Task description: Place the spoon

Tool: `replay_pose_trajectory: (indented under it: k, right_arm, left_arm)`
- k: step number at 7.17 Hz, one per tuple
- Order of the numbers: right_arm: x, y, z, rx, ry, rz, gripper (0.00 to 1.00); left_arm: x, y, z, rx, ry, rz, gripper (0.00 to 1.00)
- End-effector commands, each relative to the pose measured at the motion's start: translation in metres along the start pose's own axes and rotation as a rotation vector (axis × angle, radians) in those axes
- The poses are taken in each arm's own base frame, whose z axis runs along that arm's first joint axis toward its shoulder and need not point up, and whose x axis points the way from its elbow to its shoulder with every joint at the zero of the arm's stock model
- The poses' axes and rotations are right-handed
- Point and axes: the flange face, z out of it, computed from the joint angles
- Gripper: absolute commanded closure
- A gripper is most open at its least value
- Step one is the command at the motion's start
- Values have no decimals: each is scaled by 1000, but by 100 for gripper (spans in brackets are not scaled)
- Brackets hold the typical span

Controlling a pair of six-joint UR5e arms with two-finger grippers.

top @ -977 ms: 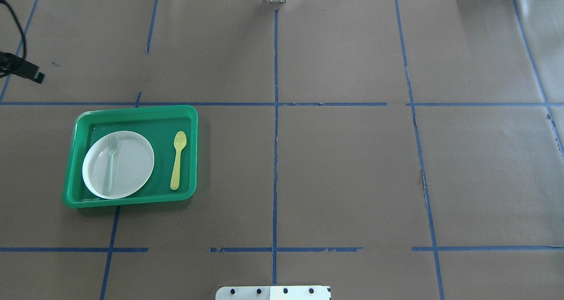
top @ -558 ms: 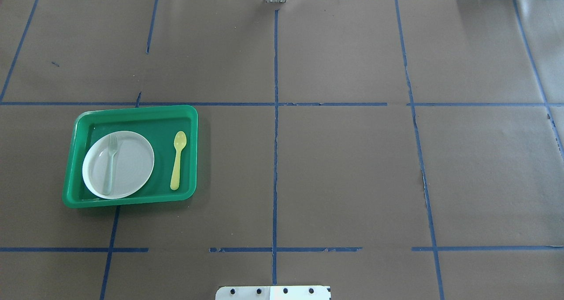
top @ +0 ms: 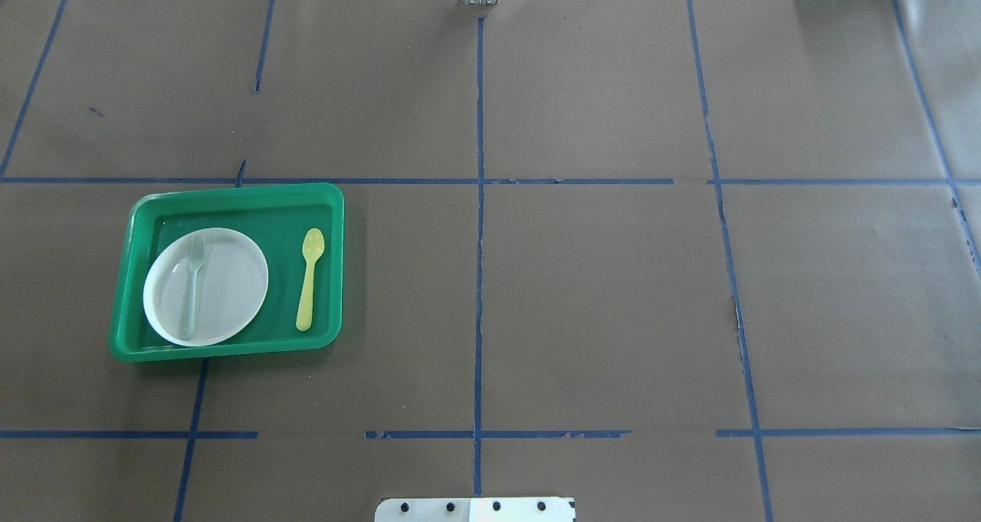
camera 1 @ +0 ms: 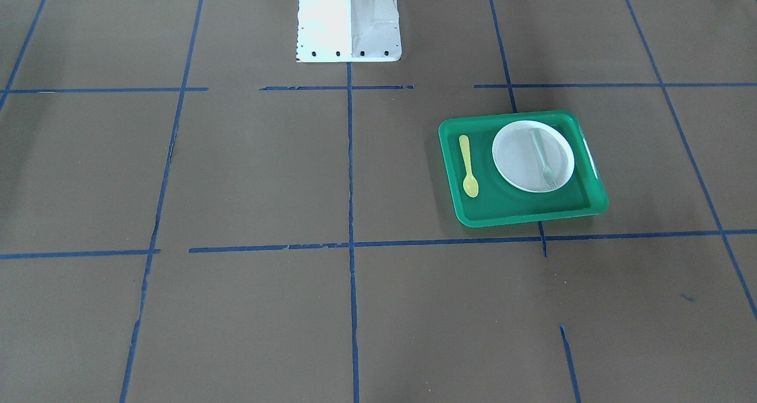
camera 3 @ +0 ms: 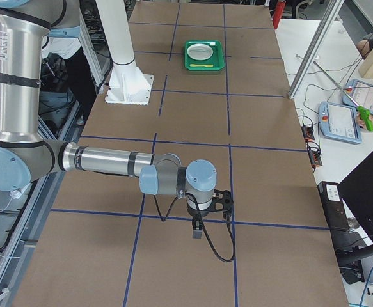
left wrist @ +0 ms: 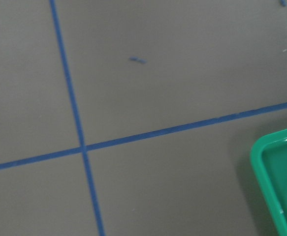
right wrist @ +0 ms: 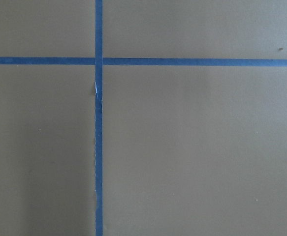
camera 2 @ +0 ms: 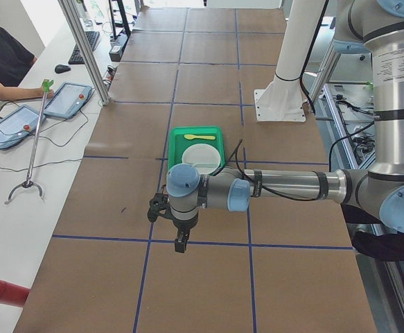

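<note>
The small yellow spoon [top: 310, 278] lies flat on the floor of a green tray [top: 230, 192], to the right of a white plate [top: 226, 280], bowl end pointing away from the robot. It also shows in the front view [camera 1: 469, 166]. My left gripper [camera 2: 179, 243] hangs over bare table well apart from the tray, seen only in the exterior left view. My right gripper [camera 3: 197, 231] hangs far from the tray, seen only in the exterior right view. I cannot tell whether either is open or shut. Nothing shows in either one.
A pale grey-green fork [top: 191, 284] lies on the plate. A corner of the tray [left wrist: 273, 167] shows in the left wrist view. The robot base [camera 1: 348, 18] stands mid-table. Brown paper with blue tape lines covers the table. Operators' tablets [camera 2: 66, 99] lie beyond the far edge.
One second ago my left gripper showed at the overhead view's left edge. It has moved out of that view. Spoon, plate, fork and tray have not moved.
</note>
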Motion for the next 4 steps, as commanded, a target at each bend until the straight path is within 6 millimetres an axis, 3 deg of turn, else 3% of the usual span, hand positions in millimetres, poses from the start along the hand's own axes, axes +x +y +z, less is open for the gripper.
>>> replay_pose_trajectory:
  k: [1,4]
  right_arm:
    - [0,0,0,0,0,0,0]
    - [0,0,0,0,0,0,0]
  left_arm:
    - [-6,3,-9,8,26,-37,0]
    - [-9,3,-18,26,21,-45,0]
